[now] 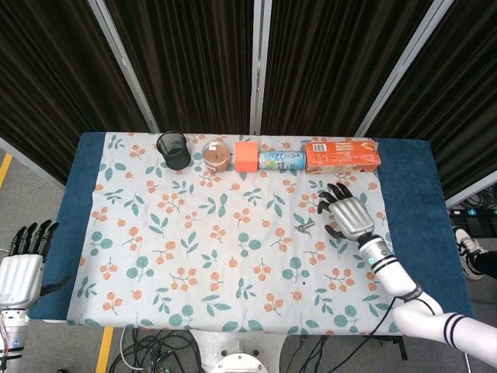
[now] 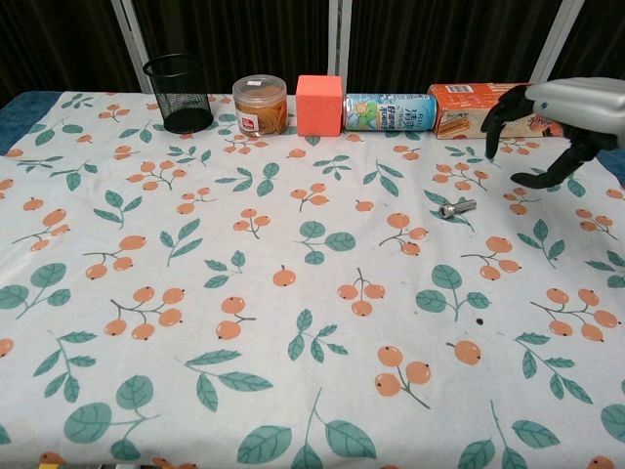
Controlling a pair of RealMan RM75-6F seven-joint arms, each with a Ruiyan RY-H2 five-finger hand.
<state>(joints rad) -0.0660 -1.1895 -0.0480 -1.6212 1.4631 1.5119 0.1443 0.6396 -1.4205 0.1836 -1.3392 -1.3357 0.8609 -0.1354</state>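
**Right hand above the cloth near a small metal part**

The right hand (image 1: 348,213) is over the right side of the cloth (image 1: 233,256), palm down, with its fingers (image 2: 500,109) spread and curved down a little. It holds nothing. In the chest view it is clearly above the table and does not touch the cloth.

The nearest thing to it is a small metal part (image 1: 305,227), a short silver cylinder that lies flat on the cloth, just left of the hand and a bit closer to the robot. In the chest view the part (image 2: 456,208) is below and left of the fingertips, apart from them.

The left hand (image 1: 22,264) is off the table beside its near left corner, fingers straight and slightly apart, holding nothing. Only the head view shows it.

Along the far edge of the cloth is a row of things: a black mesh cup (image 1: 173,150), a jar (image 1: 217,155), an orange cube (image 1: 246,155), a can (image 1: 281,161) lying on its side, and an orange box (image 1: 342,155) also lying flat. The box is just beyond the right hand.
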